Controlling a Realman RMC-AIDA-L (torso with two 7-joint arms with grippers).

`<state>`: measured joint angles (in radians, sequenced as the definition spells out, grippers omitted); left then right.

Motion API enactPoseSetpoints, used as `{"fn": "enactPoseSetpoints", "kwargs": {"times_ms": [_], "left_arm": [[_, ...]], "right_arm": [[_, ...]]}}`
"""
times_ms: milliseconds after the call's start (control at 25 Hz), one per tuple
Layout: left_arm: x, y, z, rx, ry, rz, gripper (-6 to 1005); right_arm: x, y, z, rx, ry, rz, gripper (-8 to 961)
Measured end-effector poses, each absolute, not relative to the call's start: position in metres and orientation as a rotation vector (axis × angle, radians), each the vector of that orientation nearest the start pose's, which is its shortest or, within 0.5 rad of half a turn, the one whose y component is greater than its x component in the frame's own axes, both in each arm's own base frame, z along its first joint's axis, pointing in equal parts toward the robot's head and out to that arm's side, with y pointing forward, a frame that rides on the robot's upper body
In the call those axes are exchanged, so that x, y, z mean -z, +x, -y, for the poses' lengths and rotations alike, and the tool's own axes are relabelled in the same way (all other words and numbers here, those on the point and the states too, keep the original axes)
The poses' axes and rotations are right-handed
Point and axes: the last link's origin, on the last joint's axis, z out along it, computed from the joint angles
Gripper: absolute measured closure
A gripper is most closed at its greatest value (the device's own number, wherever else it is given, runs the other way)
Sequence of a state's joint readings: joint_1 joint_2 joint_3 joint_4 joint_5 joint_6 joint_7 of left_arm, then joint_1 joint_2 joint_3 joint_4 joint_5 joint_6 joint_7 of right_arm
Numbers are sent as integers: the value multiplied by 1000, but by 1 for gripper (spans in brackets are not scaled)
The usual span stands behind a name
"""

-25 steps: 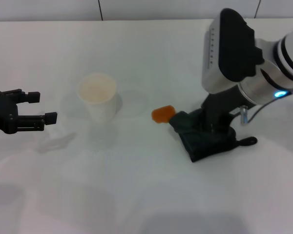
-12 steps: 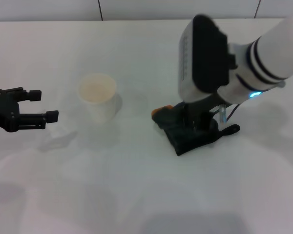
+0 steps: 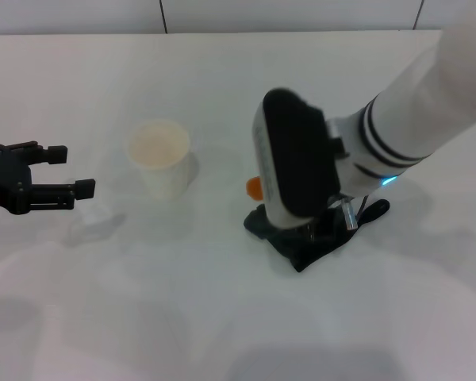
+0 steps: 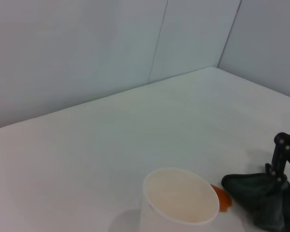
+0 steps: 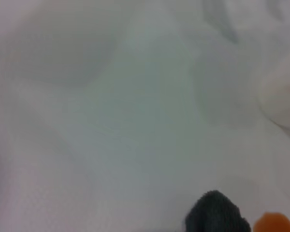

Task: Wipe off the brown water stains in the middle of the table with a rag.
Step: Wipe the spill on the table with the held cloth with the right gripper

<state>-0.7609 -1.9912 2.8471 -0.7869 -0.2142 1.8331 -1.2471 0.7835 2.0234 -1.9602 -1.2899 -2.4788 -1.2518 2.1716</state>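
The brown water stains (image 3: pixel 254 187) show as a small orange sliver on the white table (image 3: pixel 222 317), just beside my right arm's wrist housing. The dark green-black rag (image 3: pixel 295 248) lies right next to it on the near side, its black loop strap (image 3: pixel 374 212) trailing to the right. My right gripper (image 3: pixel 324 228) presses down into the rag, shut on it and mostly hidden under the wrist. The left wrist view shows the rag (image 4: pixel 251 191) touching the stain (image 4: pixel 223 201). In the right wrist view a rag corner (image 5: pixel 215 213) and the stain (image 5: pixel 273 224) sit close together. My left gripper (image 3: pixel 73 170) hovers open at the far left.
A white paper cup (image 3: pixel 159 155) stands upright left of the stain, about a cup's width away, and also appears in the left wrist view (image 4: pixel 180 198). A wall runs along the table's far edge.
My right arm has swung left and toward the front, dragging the rag over the stain and off it to the near side, and its wrist now hides most of the orange blob. The left gripper has stayed put.
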Motion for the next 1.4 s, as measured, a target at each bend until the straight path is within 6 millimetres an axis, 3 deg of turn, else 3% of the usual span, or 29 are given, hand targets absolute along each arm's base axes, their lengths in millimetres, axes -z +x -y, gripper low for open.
{"fn": "enactPoseSetpoints", "kwargs": {"times_ms": [440,880,1120,1400], "left_arm": [[-77,-309,-323,461,-2645,754,107],[-77,-308,-323,468,-2640,764,108],[-79,-308,-324,473,-2634,763,109],[-79,-311,-322,469,-2628,776,108]], "right_arm": [[103,91,-341,630,-2803,531,837],[105,99,-354,606,-2749,498,837],[108,100,-341,698,-2773,598,838],[106,92,-331,645,-2786,667,838]]}}
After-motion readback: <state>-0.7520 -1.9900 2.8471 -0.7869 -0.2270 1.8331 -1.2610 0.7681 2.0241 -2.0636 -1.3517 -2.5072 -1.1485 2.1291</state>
